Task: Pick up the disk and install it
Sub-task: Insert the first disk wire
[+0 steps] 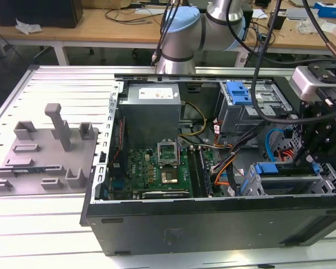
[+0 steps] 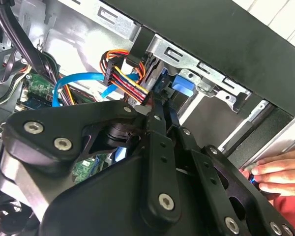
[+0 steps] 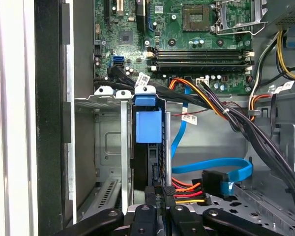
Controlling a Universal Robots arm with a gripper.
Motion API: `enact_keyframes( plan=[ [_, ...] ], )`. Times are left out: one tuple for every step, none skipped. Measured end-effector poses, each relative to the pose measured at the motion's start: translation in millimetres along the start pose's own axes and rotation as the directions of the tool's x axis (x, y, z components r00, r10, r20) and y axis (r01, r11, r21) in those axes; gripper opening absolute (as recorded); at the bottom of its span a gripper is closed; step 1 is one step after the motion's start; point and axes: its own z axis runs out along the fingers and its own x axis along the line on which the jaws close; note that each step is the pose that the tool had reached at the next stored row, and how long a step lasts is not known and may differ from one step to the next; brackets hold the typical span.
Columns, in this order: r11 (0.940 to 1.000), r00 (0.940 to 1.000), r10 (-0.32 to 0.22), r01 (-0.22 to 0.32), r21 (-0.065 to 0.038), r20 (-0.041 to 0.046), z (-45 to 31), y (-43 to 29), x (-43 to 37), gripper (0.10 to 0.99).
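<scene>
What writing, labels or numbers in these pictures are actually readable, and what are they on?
No text here can be quoted.
The power supply's white label: print too small to read.
The white cable tags in the first wrist view: too blurred to read.
The motherboard sticker: too small to read.

- A pale slatted metal table [image 1: 56, 84] fills the foreground of the exterior view;
- behind the table stands a wooden workbench [image 1: 101, 25], strewn with cables and papers;
- a dark box [image 1: 36, 12] sits on that workbench.
</scene>
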Motion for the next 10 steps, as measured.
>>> enact_keyframes(
  plan=[
    [1.0,1.0,0.0,0.0,0.0,-0.0001,0.2,0.0,0.0,0.169],
    [1.0,1.0,0.0,0.0,0.0,0.0001,0.6,0.0,0.0,0.169],
    [1.0,1.0,0.0,0.0,0.0,0.0001,0.9,0.0,0.1,0.169],
    [1.0,1.0,0.0,0.0,0.0,0.0002,0.9,0.0,0.1,0.169],
    [1.0,1.0,0.0,0.0,0.0,0.0003,1.0,0.0,0.1,0.169],
    [1.0,1.0,0.0,0.0,0.0,0.0007,1.0,0.0,0.1,0.18],
    [1.0,1.0,0.0,0.0,0.0,0.0008,0.7,0.0,0.1,0.235],
    [1.0,1.0,0.0,0.0,0.0,0.0003,-0.3,0.0,0.1,0.235],
    [1.0,1.0,0.0,0.0,0.0,0.0002,-1.6,0.1,0.1,0.306],
    [1.0,1.0,0.0,0.0,0.0,0.0002,-4.4,0.1,0.1,0.306]
  ],
)
